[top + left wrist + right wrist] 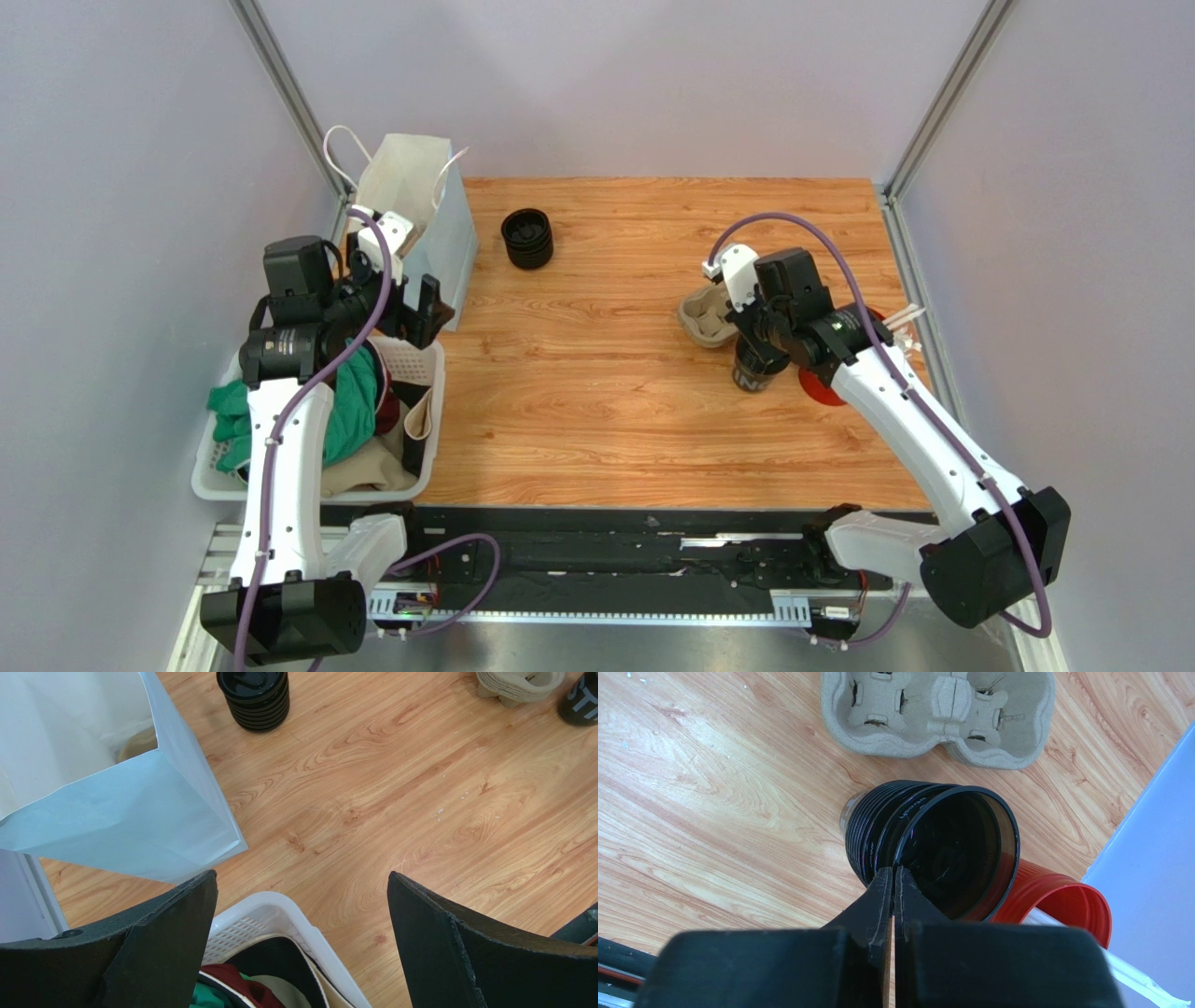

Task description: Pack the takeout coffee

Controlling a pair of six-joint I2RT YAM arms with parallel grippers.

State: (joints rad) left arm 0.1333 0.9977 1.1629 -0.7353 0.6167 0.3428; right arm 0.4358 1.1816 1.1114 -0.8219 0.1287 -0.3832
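A stack of black lids stands at the table's (603,420) far edge while the right arm pinches an open cup.
From above, the stack of black lids is near the far edge, just beside the white paper bag (414,196) in the far-left corner. The left gripper (421,315) hangs over the basket (211,483) at the left edge. Left wrist view: jaws wide apart; white letters "ST" show on the open black cup (581,698) by the cardboard cup tray (519,684). Right wrist view: the right gripper (893,882) has its jaws together, clamped on that cup's rim, whose lettering is unreadable.

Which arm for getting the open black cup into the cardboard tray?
Right: the right gripper pinches the black cup's rim, beside the cardboard tray; the left gripper hangs open over the basket, across the table.
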